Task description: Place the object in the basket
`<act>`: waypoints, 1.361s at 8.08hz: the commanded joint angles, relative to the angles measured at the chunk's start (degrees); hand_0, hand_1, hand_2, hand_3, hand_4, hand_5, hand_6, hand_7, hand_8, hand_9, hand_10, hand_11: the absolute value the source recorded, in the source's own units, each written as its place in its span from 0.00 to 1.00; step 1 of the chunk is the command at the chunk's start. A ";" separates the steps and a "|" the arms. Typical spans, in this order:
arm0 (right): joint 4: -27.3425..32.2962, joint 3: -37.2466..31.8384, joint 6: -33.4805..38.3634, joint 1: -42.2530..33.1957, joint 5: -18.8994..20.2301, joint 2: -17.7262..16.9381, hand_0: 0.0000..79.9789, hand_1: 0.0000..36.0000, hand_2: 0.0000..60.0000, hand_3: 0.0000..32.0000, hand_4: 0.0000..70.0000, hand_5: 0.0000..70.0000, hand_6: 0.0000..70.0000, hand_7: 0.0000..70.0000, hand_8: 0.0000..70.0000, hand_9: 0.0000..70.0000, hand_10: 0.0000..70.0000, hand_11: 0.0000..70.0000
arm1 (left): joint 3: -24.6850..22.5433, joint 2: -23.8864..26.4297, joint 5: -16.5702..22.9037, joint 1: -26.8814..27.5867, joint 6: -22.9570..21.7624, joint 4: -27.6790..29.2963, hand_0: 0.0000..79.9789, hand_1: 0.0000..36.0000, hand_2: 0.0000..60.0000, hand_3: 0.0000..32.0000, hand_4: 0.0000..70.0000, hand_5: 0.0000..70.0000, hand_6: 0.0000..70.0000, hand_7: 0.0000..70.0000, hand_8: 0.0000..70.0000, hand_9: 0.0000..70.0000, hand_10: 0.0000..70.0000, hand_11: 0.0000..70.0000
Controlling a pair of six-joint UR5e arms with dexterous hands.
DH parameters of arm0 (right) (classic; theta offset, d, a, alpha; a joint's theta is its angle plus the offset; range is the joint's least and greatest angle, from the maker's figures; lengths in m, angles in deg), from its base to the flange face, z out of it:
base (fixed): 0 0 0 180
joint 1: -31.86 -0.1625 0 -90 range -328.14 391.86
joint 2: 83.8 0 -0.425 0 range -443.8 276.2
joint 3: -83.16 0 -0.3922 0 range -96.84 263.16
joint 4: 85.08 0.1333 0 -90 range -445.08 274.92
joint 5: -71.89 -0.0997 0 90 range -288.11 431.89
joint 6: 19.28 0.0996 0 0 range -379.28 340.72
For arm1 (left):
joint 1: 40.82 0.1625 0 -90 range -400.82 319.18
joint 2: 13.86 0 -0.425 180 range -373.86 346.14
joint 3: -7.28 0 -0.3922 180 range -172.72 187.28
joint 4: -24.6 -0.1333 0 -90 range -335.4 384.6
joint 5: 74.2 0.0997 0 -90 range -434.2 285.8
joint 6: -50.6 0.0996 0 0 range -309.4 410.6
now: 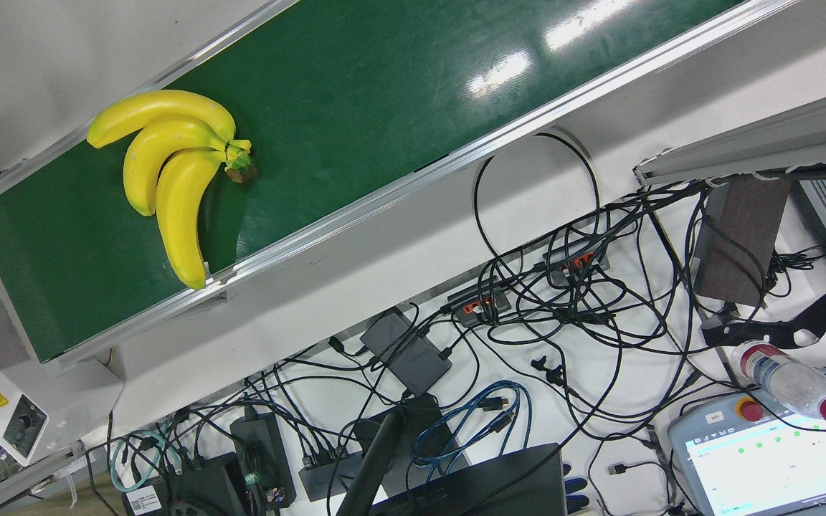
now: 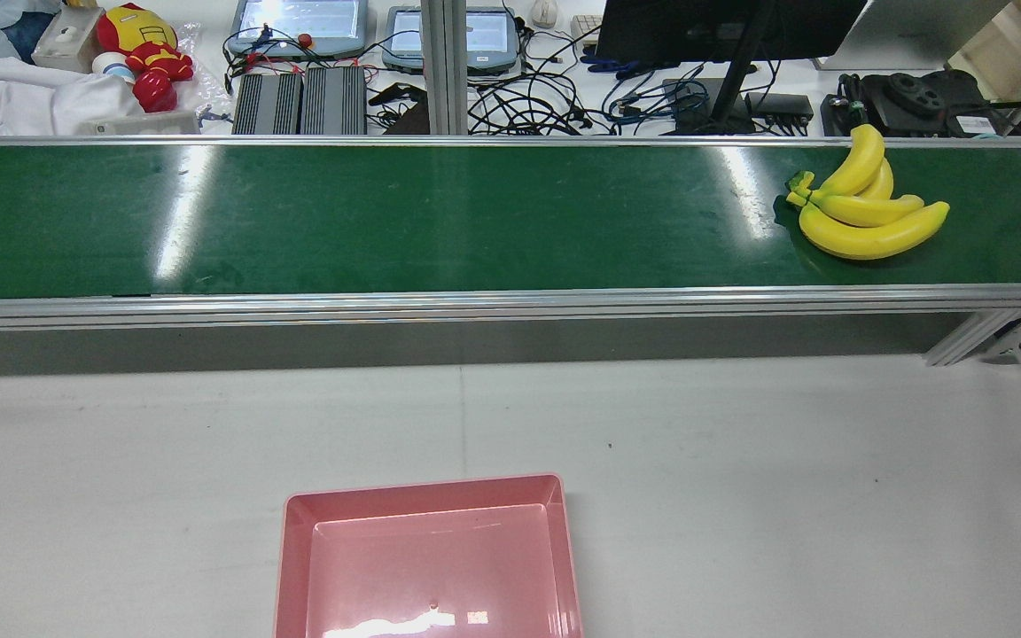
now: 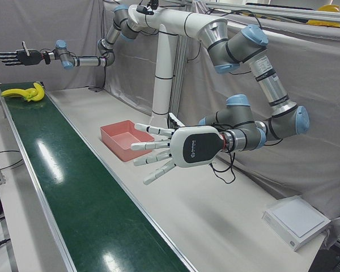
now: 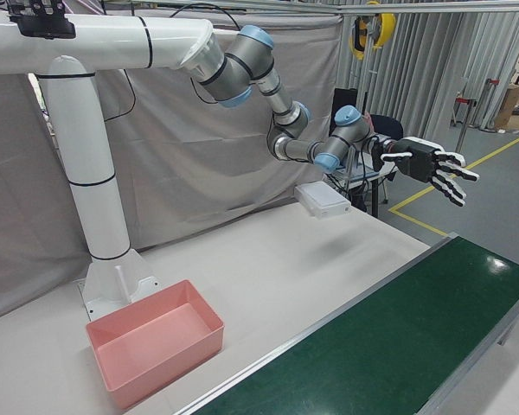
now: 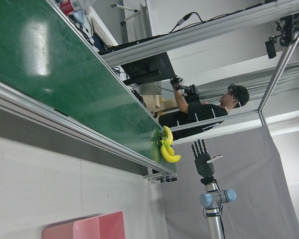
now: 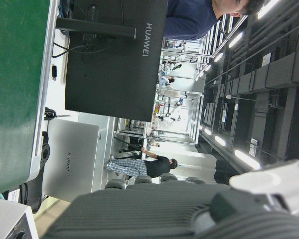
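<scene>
A bunch of yellow bananas (image 2: pixel 865 217) lies on the green conveyor belt (image 2: pixel 386 221) near its right end; it also shows in the front view (image 1: pixel 169 165), left-front view (image 3: pixel 22 92) and left hand view (image 5: pixel 167 147). The pink basket (image 2: pixel 426 496) stands empty on the white table before the belt, also seen in the left-front view (image 3: pixel 110 131) and right-front view (image 4: pixel 156 341). My right hand (image 3: pixel 14 56) hovers open high beside the belt's end near the bananas, apart from them. My left hand (image 3: pixel 181 147) is open, fingers spread, above the table at the other end (image 4: pixel 432 169).
A white box (image 3: pixel 297 221) sits at the table's left end. The arms' white pedestal (image 4: pixel 104 242) stands behind the basket. Beyond the belt are a monitor (image 2: pixel 723 27), tangled cables (image 1: pixel 563 301), pendants and a person (image 5: pixel 204 112).
</scene>
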 commanded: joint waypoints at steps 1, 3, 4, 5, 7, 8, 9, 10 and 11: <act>-0.04 -0.09 0.09 -0.09 0.00 -0.03 0.00 0.00 0.00 0.00 0.00 0.00 0.00 0.00 0.00 0.00 0.00 0.00 | -2.22 -2.37 -0.05 -0.31 0.02 -0.47 0.62 0.31 0.00 0.74 0.00 0.31 0.00 0.09 0.16 0.15 0.03 0.06; -0.04 0.00 0.00 0.00 0.00 -0.03 0.00 0.00 0.00 0.00 0.00 0.00 0.00 0.00 0.00 0.00 0.00 0.00 | -4.43 -7.03 -0.05 -0.83 0.02 0.84 0.61 0.31 0.00 0.74 0.00 0.31 0.00 0.09 0.16 0.15 0.03 0.07; -0.04 0.00 0.00 0.00 0.00 -0.03 0.00 0.00 0.00 0.00 0.00 0.00 0.00 0.00 0.00 0.00 0.00 0.00 | -5.83 -8.01 -0.05 -2.75 0.02 0.93 0.61 0.32 0.01 0.76 0.00 0.30 0.00 0.09 0.15 0.15 0.03 0.07; 0.04 -0.09 0.00 0.00 0.00 -0.03 0.00 0.00 0.00 0.00 0.00 0.00 0.00 0.00 0.00 0.00 0.00 0.00 | -6.19 -9.68 -0.05 -4.16 0.02 1.28 0.61 0.32 0.02 0.75 0.00 0.29 0.01 0.09 0.16 0.16 0.03 0.07; 0.04 -0.09 0.00 0.00 0.00 -0.03 0.00 0.00 0.00 0.00 0.00 0.00 0.00 0.00 0.00 0.00 0.00 0.00 | -6.38 -8.48 0.12 -2.96 0.28 0.85 0.63 0.34 0.00 0.62 0.01 0.31 0.01 0.09 0.15 0.15 0.05 0.09; 0.05 -0.09 0.00 0.00 0.00 -0.03 0.00 0.00 0.00 0.00 0.00 0.00 0.00 0.00 0.00 0.00 0.00 0.00 | -3.41 -4.64 0.12 -2.34 0.28 0.59 0.63 0.35 0.00 0.56 0.04 0.33 0.02 0.09 0.14 0.15 0.05 0.10; 0.05 -0.09 0.00 0.00 0.00 -0.03 0.00 0.00 0.00 0.00 0.00 0.00 0.00 0.00 0.00 0.00 0.00 0.00 | 0.45 -1.55 -0.05 -1.98 0.63 1.02 0.63 0.33 0.00 0.58 0.05 0.32 0.01 0.09 0.14 0.14 0.06 0.10; 0.05 -0.09 0.00 0.00 0.00 -0.03 0.00 0.00 0.00 0.00 0.00 0.00 0.00 0.00 0.00 0.00 0.00 0.00 | 4.23 0.65 -0.49 2.28 0.89 2.59 0.63 0.33 0.00 0.56 0.06 0.32 0.01 0.09 0.14 0.14 0.06 0.11; 0.05 -0.09 0.00 0.00 0.00 -0.03 0.00 0.00 0.00 0.00 0.00 0.00 0.00 0.00 0.00 0.00 0.00 0.00 | 8.18 3.72 -0.84 6.68 0.90 3.30 0.64 0.33 0.00 0.64 0.05 0.28 0.00 0.08 0.13 0.12 0.05 0.10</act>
